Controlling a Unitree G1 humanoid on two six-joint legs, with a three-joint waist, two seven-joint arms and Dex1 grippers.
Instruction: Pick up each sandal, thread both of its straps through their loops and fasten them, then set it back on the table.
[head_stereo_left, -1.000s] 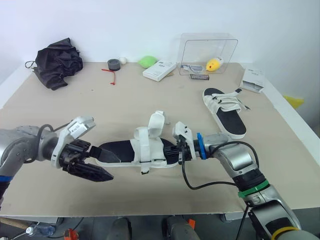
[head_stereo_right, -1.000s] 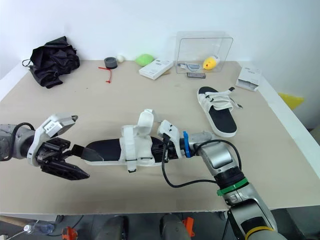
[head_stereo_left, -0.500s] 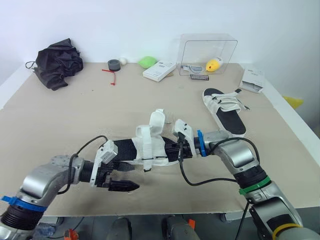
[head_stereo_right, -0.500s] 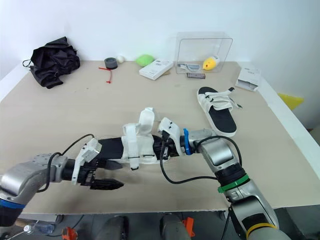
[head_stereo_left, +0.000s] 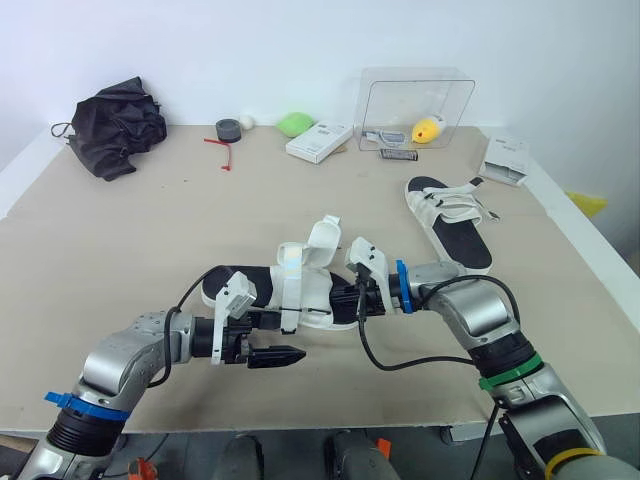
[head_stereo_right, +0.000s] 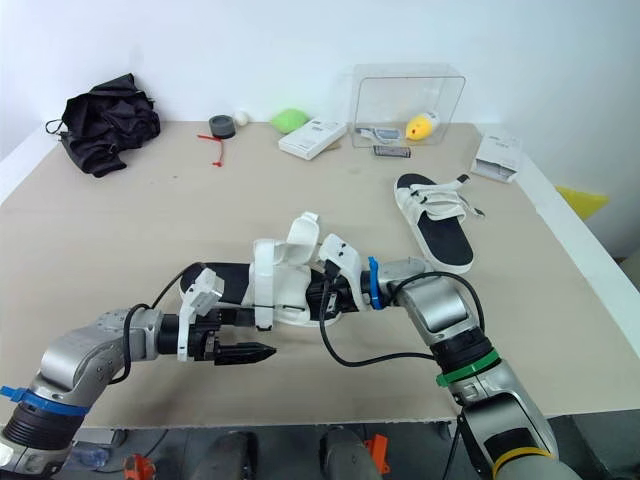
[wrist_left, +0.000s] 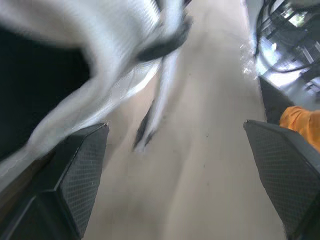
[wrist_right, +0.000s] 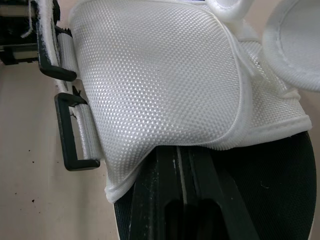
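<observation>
Left gripper (head_stereo_left: 282, 340), spread, has swung in from 9 o'clock to the sandal (head_stereo_left: 298, 283). Right gripper (head_stereo_left: 345, 298) pinches it; threading looks next

Two sandals with black footbeds and white uppers are recorded. The near sandal (head_stereo_left: 300, 290) is found at the table's (head_stereo_left: 150, 230) front centre, one strap raised, both unfastened, one black loop (wrist_right: 70, 145) unthreaded. The far sandal (head_stereo_left: 450, 225) is laid flat, well apart, rightward.

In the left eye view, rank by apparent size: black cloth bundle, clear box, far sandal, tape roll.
Largest: black cloth bundle and clear box, too alike to rank.
Then far sandal.
Smallest: tape roll.
</observation>
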